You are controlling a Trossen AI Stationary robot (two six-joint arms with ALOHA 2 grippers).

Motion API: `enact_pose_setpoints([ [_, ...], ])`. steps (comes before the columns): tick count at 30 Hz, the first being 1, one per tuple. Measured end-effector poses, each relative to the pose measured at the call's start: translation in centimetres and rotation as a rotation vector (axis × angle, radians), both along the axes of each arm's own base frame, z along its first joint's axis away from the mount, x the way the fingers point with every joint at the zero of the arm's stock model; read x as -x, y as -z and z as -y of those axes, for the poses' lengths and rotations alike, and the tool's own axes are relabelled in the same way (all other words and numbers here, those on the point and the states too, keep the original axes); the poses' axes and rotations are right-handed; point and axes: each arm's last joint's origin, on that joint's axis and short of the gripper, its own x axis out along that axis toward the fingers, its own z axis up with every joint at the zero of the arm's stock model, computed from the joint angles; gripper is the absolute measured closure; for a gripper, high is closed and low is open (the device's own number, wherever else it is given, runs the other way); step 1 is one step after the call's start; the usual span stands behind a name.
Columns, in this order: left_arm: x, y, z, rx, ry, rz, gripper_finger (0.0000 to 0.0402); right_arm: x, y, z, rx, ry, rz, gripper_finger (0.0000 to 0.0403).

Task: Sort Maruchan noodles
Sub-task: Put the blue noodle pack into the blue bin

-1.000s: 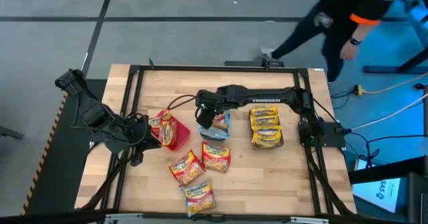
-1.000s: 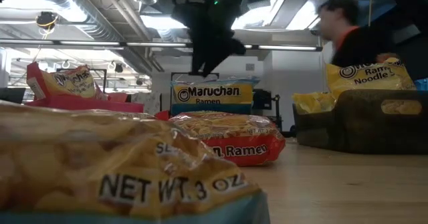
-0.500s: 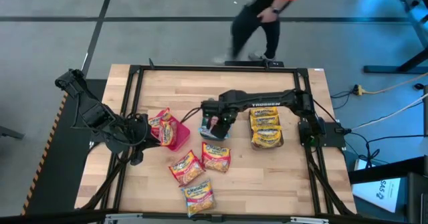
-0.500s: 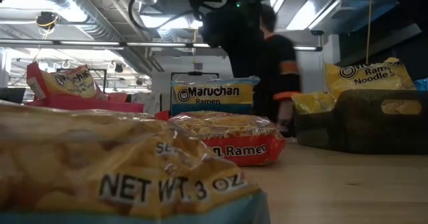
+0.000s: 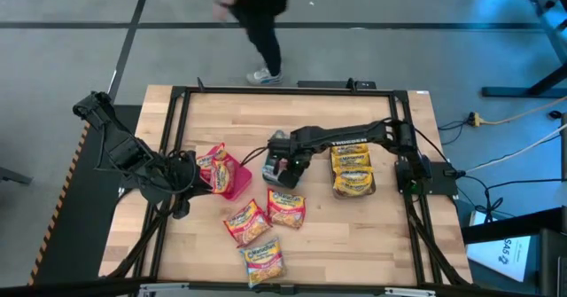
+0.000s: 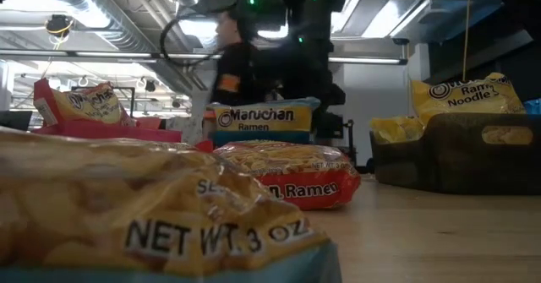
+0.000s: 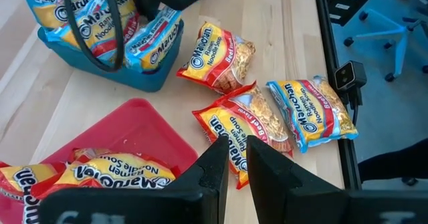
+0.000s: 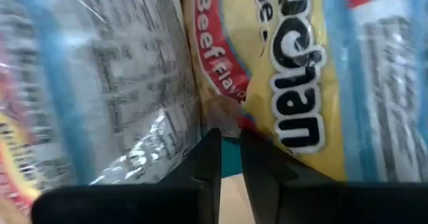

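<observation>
- The ramen packets are spread over the bench [image 5: 399,244] in groups: blue-edged ones stand on edge in a teal bin [image 7: 100,67] at mid-bench, yellow ones fill a dark bin [image 5: 353,171] on the right, two lie in a red bin [image 5: 232,180] on the left, and three loose packets [image 5: 266,222] lie flat in front, two red and one blue-edged.
- The right end effector [image 5: 282,166] is down inside the teal bin. In its wrist view a blue-edged packet [image 8: 294,77] sits directly ahead, at the fingertips [image 8: 207,158], with a second packet's back beside it.
- Its fingers show only a narrow gap, so I cannot tell whether it has a packet's edge pinched between them, has let go or is about to nip an edge.
- The left end effector [image 7: 231,158] hovers over the red bin with fingers close together and empty.
- The nearest loose red packet [image 7: 244,134] lies just beyond the left fingertips, long axis slanting away, so the left arm looks better placed for it.
</observation>
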Motion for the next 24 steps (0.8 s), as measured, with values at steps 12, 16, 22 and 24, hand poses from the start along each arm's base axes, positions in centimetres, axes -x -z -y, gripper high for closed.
enact_pose_setpoints([
  [12,0.0,0.0,0.0,-0.003,0.000,-0.003,0.0355,-0.3,-3.2,0.1,0.016,0.025,0.005,0.0347],
  [16,0.0,0.0,0.0,-0.003,0.000,-0.003,0.0355,-0.1,-6.1,0.0,-0.020,0.064,-0.001,0.0347],
  [22,0.0,0.0,0.0,-0.002,-0.001,-0.003,0.0355,-0.4,-9.0,-3.4,-0.307,-0.005,0.058,0.0347],
  [24,0.0,0.0,0.0,-0.002,-0.002,-0.003,0.0355,-0.4,-9.3,-5.6,-0.329,-0.122,0.091,0.0347],
])
